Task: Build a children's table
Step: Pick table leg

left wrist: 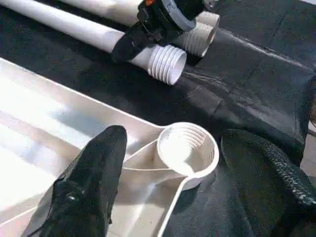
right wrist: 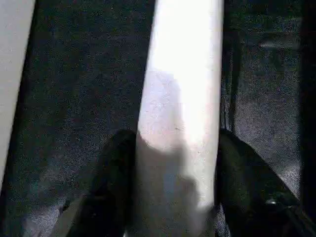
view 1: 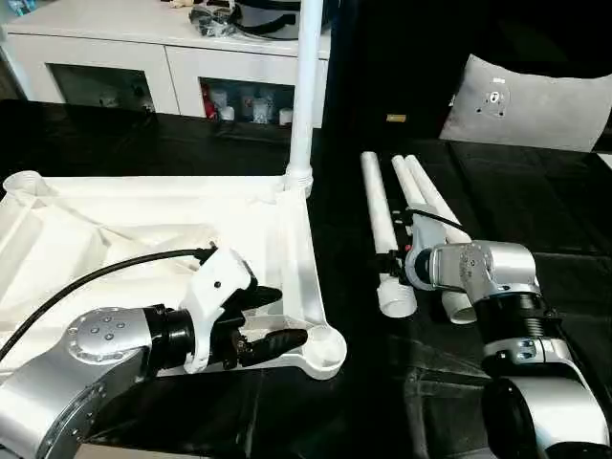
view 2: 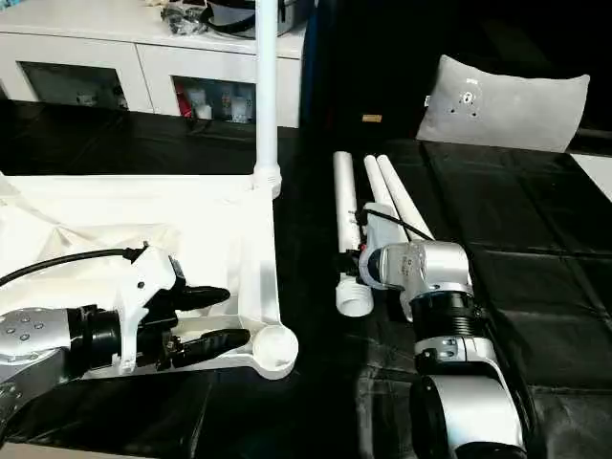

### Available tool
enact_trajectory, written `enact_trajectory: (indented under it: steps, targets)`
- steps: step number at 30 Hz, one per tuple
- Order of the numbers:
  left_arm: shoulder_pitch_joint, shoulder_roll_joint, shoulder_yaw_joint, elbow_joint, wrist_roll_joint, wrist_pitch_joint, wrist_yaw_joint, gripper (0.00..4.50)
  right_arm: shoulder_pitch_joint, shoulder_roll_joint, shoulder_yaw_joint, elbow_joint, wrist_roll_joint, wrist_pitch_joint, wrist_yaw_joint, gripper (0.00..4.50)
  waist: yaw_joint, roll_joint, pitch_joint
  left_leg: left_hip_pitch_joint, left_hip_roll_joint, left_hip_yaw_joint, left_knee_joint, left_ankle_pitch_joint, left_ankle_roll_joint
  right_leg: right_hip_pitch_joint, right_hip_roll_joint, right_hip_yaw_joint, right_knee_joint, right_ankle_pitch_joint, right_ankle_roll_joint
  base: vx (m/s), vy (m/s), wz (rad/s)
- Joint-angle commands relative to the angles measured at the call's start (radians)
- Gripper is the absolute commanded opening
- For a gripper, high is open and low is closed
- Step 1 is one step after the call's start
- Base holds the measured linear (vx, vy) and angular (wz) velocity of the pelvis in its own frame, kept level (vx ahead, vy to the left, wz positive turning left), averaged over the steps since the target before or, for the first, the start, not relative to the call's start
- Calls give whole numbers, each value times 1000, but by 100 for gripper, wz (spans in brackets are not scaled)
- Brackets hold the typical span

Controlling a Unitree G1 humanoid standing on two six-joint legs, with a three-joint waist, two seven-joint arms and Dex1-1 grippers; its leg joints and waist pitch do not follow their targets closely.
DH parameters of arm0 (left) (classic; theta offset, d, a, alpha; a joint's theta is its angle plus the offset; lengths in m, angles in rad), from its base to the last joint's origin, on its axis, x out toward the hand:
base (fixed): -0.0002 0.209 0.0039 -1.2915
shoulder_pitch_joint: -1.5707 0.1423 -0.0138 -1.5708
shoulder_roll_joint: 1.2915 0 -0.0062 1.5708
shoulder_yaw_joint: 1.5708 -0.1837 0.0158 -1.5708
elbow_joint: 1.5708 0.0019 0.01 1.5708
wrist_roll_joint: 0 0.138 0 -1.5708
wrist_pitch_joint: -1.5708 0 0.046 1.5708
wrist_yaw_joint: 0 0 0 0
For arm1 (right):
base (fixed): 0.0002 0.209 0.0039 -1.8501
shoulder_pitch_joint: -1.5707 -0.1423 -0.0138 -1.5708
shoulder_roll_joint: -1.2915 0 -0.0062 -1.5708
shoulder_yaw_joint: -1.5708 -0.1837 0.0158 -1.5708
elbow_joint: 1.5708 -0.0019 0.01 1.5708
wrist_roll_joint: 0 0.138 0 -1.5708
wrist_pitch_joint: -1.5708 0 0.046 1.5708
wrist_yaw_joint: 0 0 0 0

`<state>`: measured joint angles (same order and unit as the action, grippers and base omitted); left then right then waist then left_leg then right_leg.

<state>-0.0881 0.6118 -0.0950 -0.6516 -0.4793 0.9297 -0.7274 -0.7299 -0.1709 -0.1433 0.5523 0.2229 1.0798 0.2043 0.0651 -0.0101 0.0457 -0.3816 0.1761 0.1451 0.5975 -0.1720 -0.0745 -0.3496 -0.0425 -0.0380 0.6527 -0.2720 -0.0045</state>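
Table top (view 1: 153, 220): we see it upside down, white, ribbed; one leg (view 1: 304, 86) upright in far corner socket.
Near socket (left wrist: 187, 148): threaded, open.
Left gripper (view 1: 273, 320): fingers apart, straddling the rim.
Right gripper (right wrist: 170, 197): fingers either side of a loose leg (right wrist: 182, 98); clamped or not, we cannot tell.

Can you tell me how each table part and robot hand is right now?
table top: upside down, ribs up.
standing leg: upright in far corner socket.
near corner socket: empty.
three loose legs: lying side by side.
left end effector: open over near corner.
right end effector: fingers either side of one loose leg.
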Motion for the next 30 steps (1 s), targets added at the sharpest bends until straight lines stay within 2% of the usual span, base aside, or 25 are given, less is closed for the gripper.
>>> enact_trajectory:
  steps: [1,2,6,7,9,10,11,12,13,14,15,17,18,20,21,22,24,25,26,30]
  targets:
    - [-16,6,-12,6,-13,4,1,346,-4,-6,-2,-2,-1,-14,-2,209,3,17,-53,21,40,-3,-69,-153,-84,25,-76,44,-74,47,-176,0,0,0]
    - [-21,6,-15,12,-12,1,1,346,-2,-8,-5,-2,0,-17,1,204,1,11,-52,21,40,-2,-70,-153,-83,26,-76,45,-75,43,-175,0,0,0]
    - [-30,1,-13,32,-7,-10,1,346,0,-3,-22,-4,4,-26,-11,197,3,15,-54,21,40,-2,-69,-145,-83,25,-77,45,-74,43,-172,0,0,0]
    - [-31,-2,-11,37,-6,-14,3,346,0,0,-28,-5,6,-29,-16,194,3,21,-53,20,39,-3,-69,-146,-85,24,-77,45,-73,46,-171,0,0,0]
    - [-41,-27,-3,68,6,-37,24,346,12,9,-57,-25,11,-62,-44,192,2,14,-53,20,40,-1,-69,-143,-84,26,-77,46,-74,53,-171,0,0,0]
    - [-44,-33,-1,74,8,-41,29,346,14,12,-66,-30,13,-71,-52,191,3,13,-54,19,39,0,-68,-133,-82,26,-78,47,-74,66,-173,0,0,0]
    - [-59,-58,10,95,8,-45,49,346,28,15,-82,-52,13,-109,-68,191,4,7,-56,19,40,0,-69,-122,-79,29,-78,46,-74,80,-171,0,0,0]
    - [-77,-86,23,116,11,-55,74,346,63,22,-94,-112,30,-178,-44,191,6,9,-55,19,41,1,-68,-119,-77,28,-78,46,-73,87,-170,0,0,0]
    - [-86,-99,29,126,12,-59,85,346,81,26,-99,-142,39,-211,-29,191,6,2,-55,17,41,1,-68,-114,-73,30,-78,46,-73,96,-167,0,0,0]
    - [-107,-129,44,149,13,-67,114,346,112,26,-100,-195,51,-245,-4,191,13,5,-57,20,43,2,-67,-114,-64,29,-82,47,-75,102,-160,0,0,0]
    - [-132,-159,59,173,17,-74,145,346,132,31,-109,-236,65,-268,14,191,16,4,-58,19,43,1,-67,-97,-53,33,-79,47,-74,131,-154,0,0,0]
    - [-159,-183,68,199,27,-86,174,372,144,37,-125,-268,87,-282,35,191,18,5,-61,20,43,-1,-67,-81,-39,33,-78,45,-71,165,-155,0,0,0]
    - [-187,-212,82,223,23,-94,200,379,147,55,-164,-297,142,-277,67,191,18,7,-60,18,42,-3,-68,-79,-37,35,-79,44,-70,163,-156,0,0,0]
    - [-274,-298,133,274,-21,-90,260,379,167,89,-236,-376,258,-308,162,191,17,5,-58,19,42,3,-66,-107,-26,34,-79,49,-75,161,-161,0,0,0]
    - [-299,-321,147,288,-35,-90,275,384,174,96,-250,-398,289,-316,190,191,24,5,-62,22,44,1,-65,-100,-14,35,-82,47,-74,175,-169,0,0,0]
    - [-326,-345,163,303,-49,-90,292,387,182,105,-263,-420,328,-319,219,191,25,1,-61,17,41,-1,-66,-86,-4,38,-80,44,-72,179,-175,0,0,0]
    - [-404,-416,213,350,-110,-78,336,390,209,131,-294,-487,458,-307,309,191,28,3,-62,18,46,-3,-65,-75,6,37,-85,43,-73,179,-186,0,0,0]
    - [-438,-445,235,372,-141,-70,351,390,222,138,-299,-512,508,-299,346,189,31,0,-62,19,46,-1,-63,-75,14,37,-86,43,-73,181,-195,0,0,0]
    - [-503,-503,279,419,-210,-43,389,390,255,135,-273,-566,563,-283,420,189,38,2,-63,20,43,1,-59,-74,27,36,-86,43,-76,182,-201,0,0,0]
    - [-571,-577,308,450,-289,-1,417,390,282,130,-242,-627,613,-238,503,189,38,-8,-60,11,43,0,-61,-45,38,41,-89,41,-76,167,-210,0,0,0]
